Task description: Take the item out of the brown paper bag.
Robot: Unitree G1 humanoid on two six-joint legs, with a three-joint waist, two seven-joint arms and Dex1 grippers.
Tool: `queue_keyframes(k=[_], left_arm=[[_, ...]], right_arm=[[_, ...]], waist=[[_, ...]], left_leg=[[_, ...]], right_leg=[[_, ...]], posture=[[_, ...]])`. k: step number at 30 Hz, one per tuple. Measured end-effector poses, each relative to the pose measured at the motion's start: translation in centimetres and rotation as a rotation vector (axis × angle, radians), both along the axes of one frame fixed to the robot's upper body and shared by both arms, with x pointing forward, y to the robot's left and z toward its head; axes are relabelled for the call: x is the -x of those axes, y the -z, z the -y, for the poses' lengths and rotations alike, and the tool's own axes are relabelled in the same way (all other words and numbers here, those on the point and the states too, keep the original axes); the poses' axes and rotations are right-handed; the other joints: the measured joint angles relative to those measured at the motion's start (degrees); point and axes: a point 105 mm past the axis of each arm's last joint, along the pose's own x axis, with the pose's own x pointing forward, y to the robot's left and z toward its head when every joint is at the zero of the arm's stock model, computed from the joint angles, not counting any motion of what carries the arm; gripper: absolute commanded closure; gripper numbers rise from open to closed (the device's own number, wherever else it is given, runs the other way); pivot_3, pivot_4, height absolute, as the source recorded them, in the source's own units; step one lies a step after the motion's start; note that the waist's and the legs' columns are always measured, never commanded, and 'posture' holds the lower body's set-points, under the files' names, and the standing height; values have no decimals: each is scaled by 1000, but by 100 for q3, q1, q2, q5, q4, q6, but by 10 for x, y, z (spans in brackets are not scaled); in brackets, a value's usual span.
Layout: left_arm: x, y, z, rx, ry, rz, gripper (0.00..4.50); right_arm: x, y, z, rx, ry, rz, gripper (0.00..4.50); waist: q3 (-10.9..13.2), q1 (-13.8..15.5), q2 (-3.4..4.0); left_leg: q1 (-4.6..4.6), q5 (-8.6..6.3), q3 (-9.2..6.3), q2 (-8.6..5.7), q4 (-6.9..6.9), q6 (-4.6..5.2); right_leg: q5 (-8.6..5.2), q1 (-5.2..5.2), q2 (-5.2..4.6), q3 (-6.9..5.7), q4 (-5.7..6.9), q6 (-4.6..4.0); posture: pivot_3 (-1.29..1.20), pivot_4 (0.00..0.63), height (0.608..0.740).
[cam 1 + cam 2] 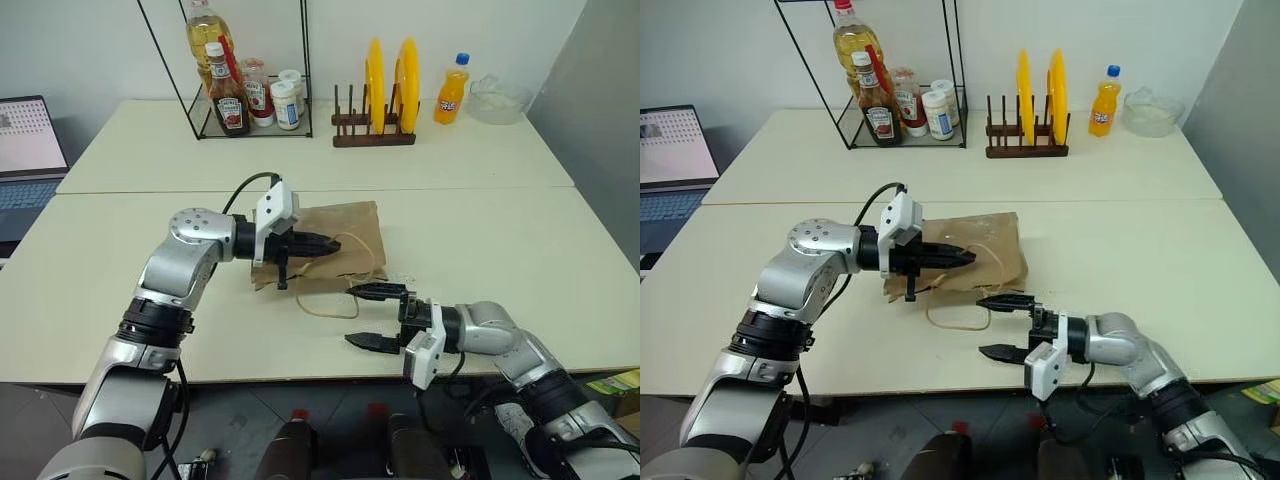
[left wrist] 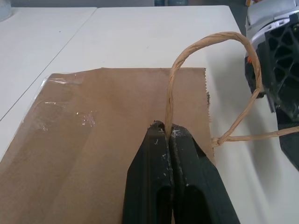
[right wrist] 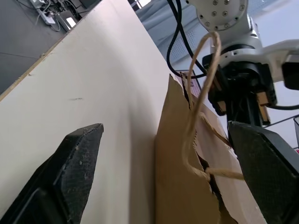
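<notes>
White table, one brown paper bag, left hand pinching one handle, right hand spread.

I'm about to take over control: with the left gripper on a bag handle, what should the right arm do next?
Probably close the open right gripper on the loose handle loop of the brown paper bag. The left gripper is shut on one handle, the bag lies flat on the table, the other handle loop trails loose, and the item inside isn't visible.
</notes>
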Motion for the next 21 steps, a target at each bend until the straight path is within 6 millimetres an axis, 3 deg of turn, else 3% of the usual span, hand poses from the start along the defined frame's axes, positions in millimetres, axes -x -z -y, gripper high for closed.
queue_keyframes(k=[10,14,17,19,21], left_arm=[[0,1,0,-8,-3,3,4500],[0,1,1,-8,-11,-8,4500],[-4,-2,1,27,-42,-59,4500],[-9,-13,2,53,-63,-71,4500],[-20,-34,3,113,-101,-76,4500]], right_arm=[[-8,-2,-2,-34,19,22,4482],[-11,-1,-4,-36,33,11,4482],[-16,21,-3,99,62,-22,4482],[-16,39,1,189,75,-49,4482],[-17,41,2,237,62,-20,4482]], waist=[[0,-4,0],[0,-7,0],[0,-1,0],[0,7,0],[-4,7,-7]], left_leg=[[0,0,0,0,-1,0],[1,0,0,0,-1,0],[0,0,-2,-4,1,0],[-1,0,-3,-9,2,0],[-1,0,-5,-11,3,0]], right_leg=[[1,-1,1,1,0,-1],[1,-1,2,1,0,-1],[1,-1,2,-2,1,-1],[1,-1,2,-2,1,-1],[1,1,2,-5,1,-1]], posture=[[0,150,740],[0,150,740],[0,150,740],[0,150,740],[0,150,740]])
